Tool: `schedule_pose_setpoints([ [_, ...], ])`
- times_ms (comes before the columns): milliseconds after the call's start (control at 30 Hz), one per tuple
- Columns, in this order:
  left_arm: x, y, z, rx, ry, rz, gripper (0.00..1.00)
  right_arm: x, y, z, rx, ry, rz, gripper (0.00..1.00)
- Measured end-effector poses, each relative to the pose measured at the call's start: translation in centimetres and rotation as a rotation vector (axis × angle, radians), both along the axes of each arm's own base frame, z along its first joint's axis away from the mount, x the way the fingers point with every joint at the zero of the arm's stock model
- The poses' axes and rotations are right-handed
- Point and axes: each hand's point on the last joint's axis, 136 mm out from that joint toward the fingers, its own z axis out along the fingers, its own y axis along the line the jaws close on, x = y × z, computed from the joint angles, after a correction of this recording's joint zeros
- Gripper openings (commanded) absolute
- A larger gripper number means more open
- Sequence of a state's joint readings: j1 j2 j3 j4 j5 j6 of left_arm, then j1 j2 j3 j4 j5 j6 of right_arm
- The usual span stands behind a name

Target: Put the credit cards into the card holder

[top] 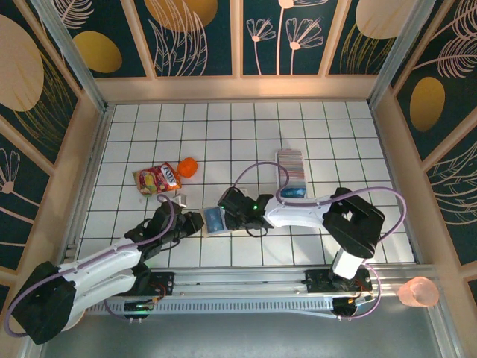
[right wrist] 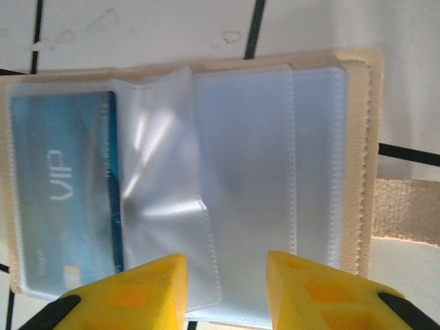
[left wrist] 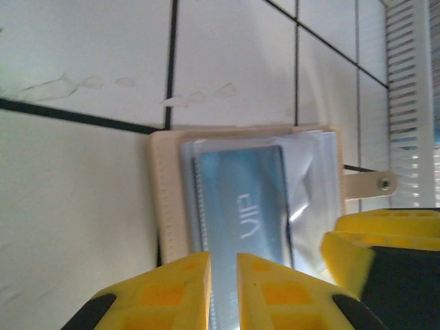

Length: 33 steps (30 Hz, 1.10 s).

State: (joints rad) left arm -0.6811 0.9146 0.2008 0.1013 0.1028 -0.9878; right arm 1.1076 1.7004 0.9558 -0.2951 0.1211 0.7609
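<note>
The beige card holder [top: 215, 220] lies open on the tiled floor between my two grippers. A blue VIP card [left wrist: 240, 206] sits inside its clear left sleeve [right wrist: 62, 185]. My left gripper [left wrist: 223, 289] hangs over the near end of that card, its jaws a narrow gap apart with nothing pinched between them. My right gripper [right wrist: 227, 289] stands open above the empty clear sleeves [right wrist: 261, 179] of the card holder [right wrist: 357, 158]. Its yellow fingers [left wrist: 357, 254] also show in the left wrist view. More credit cards [top: 290, 165] lie in an overlapping row behind the right arm.
A red and yellow snack pouch [top: 158, 179] with a round orange object beside it lies left of centre. The holder's snap tab [left wrist: 371, 184] points to the right. A pink cup [top: 417, 292] stands outside the pen at lower right. Wooden walls ring the floor.
</note>
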Motion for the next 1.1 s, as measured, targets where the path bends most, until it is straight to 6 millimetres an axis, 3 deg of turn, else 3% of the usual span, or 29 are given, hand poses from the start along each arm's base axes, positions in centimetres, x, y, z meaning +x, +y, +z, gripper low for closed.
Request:
schedule_pose_setpoints([
  [300, 0.0, -0.7, -0.5, 0.011, 0.027, -0.035, 0.12, 0.1, 0.5, -0.1, 0.063, 0.025, -0.022, 0.33],
  [700, 0.0, -1.1, -1.7, 0.025, 0.059, -0.047, 0.09, 3.5, 1.3, 2.2, 0.219, 0.014, -0.070, 0.32],
  [900, 0.0, -1.0, -2.1, 0.031, 0.067, -0.047, 0.08, 3.4, 1.9, 2.3, 0.256, 0.037, -0.044, 0.32],
  [1100, -0.1, -1.0, -2.3, 0.035, 0.073, -0.047, 0.08, 2.9, 2.1, 1.2, 0.240, 0.068, -0.024, 0.28],
])
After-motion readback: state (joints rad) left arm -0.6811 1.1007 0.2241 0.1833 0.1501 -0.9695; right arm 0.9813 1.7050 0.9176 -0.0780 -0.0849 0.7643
